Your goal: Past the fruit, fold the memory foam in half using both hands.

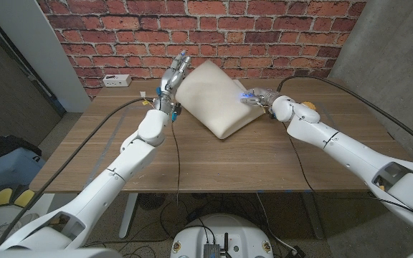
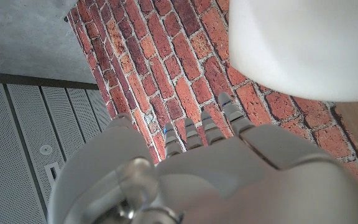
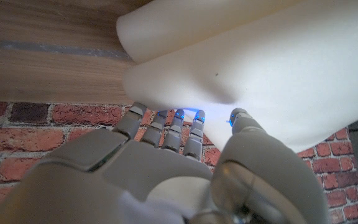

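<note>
Foam (image 1: 217,97) folded double at 12 o'clock on surface (image 1: 264,161). Right hand (image 1: 258,97) pressing its 3 o'clock edge, fingers (image 3: 178,124) spread, gripping nothing. Left hand (image 1: 172,80) at 9 o'clock, open, fingers (image 2: 227,112) apart from foam.

The memory foam (image 1: 217,100) is a thick cream-white slab with rounded edges, lying at the far middle of the wooden bench (image 1: 264,161) close to the brick wall. It is doubled over on itself: the right wrist view shows two layers stacked, one lip over the other (image 3: 185,68). It sits skewed to the bench's edges, its upper face sloping
</note>
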Controlling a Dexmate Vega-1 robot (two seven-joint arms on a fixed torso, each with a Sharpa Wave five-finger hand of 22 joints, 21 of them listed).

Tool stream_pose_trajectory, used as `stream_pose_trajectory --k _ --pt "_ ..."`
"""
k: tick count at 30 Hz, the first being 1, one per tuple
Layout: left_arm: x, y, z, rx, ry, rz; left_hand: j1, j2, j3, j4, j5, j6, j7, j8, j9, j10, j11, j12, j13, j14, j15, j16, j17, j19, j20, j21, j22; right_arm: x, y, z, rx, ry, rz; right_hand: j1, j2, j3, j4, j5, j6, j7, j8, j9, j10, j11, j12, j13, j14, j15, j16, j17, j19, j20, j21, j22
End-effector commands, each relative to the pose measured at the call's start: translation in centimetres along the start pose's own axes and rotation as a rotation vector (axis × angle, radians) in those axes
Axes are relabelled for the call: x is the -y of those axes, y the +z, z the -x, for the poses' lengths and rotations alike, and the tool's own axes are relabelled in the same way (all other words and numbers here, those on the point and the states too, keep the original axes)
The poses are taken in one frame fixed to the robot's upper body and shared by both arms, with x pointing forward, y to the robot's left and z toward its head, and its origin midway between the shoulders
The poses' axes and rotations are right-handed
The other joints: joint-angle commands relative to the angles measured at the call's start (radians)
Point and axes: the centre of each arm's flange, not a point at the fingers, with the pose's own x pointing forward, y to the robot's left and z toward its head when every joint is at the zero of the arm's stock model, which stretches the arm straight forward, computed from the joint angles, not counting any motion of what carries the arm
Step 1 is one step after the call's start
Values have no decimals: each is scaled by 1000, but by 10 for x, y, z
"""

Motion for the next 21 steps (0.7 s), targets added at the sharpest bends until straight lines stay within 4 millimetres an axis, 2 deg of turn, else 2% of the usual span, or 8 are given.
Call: stream_pose_trajectory --k 1,6,9,10,13,17,19,21 --pt "-4 1 6 1 2 21 -11 1 1 6 -5 -11 -5 -4 4 1 7 -4 3 -3 2 1 2 -1 -2 -1 2 21 -27 8 171 -71 -510 -18 -2 -8 3 -10 -46 18 -6 0 -26 17 -3 3 3 9 2 1 -8 8 -5 6" --pt "-5 5 6 23 10 14 -14 1 0 7 -7 -11 -4 -3 3 1 9 -4 3 -5 2 1 1 -1 -7 -3 2 26 -38 10 271 -113 -723 -31 -7 -17 6 -16 -76 26 -6 -1 -39 33 -2 4 1 24 0 1 -15 13 -7 6" --pt "-6 6 7 32 14 11 -19 0 -1 7 -12 -10 -3 -1 3 3 14 -3 3 -6 3 3 1 1 -42 -5 3 30 -42 10 316 -137 -822 -44 -12 -25 10 -20 -74 31 1 -1 -40 48 1 4 1 30 0 2 -20 17 -8 6" --pt "-7 6 7 35 16 12 -21 0 0 6 -15 -10 -1 -1 3 4 15 -3 3 -6 3 3 0 3 -62 -6 3 32 -44 9 336 -139 -854 -50 -15 -29 13 -21 -66 34 5 -1 -39 51 3 4 2 33 0 2 -22 17 -8 6" --pt "-7 7 8 42 19 15 -22 -1 0 4 -18 -9 5 0 3 4 20 -4 3 -7 0 4 -1 1 -84 -9 3 36 -48 9 391 -149 -948 -65 -24 -39 18 -24 -54 41 12 -1 -37 61 6 4 3 35 0 3 -25 20 -8 7" --pt "-8 9 9 53 19 17 -23 -1 0 2 -20 -8 9 0 3 5 25 -4 3 -9 -5 3 -1 2 -93 -11 2 43 -50 9 446 -174 -1027 -83 -36 -52 23 -27 -44 45 16 -2 -35 65 8 3 -3 27 -3 3 -26 19 -8 7" --pt "-8 10 10 61 22 17 -23 -1 1 2 -21 -8 10 0 3 5 26 -4 3 -9 -6 4 -1 3 -97 -11 2 47 -51 9 469 -183 -1060 -93 -43 -59 26 -28 -38 45 18 -2 -35 65 9 3 -3 23 -5 2 -26 6 -8 7" --pt "-9 12 11 67 22 18 -23 -1 1 1 -21 -7 11 1 3 6 26 -3 3 -9 -6 4 -1 4 -101 -12 2 50 -52 10 487 -194 -1091 -103 -50 -66 28 -29 -35 45 19 -2 -35 62 9 2 -1 24 -6 0 -28 -17 -8 6"
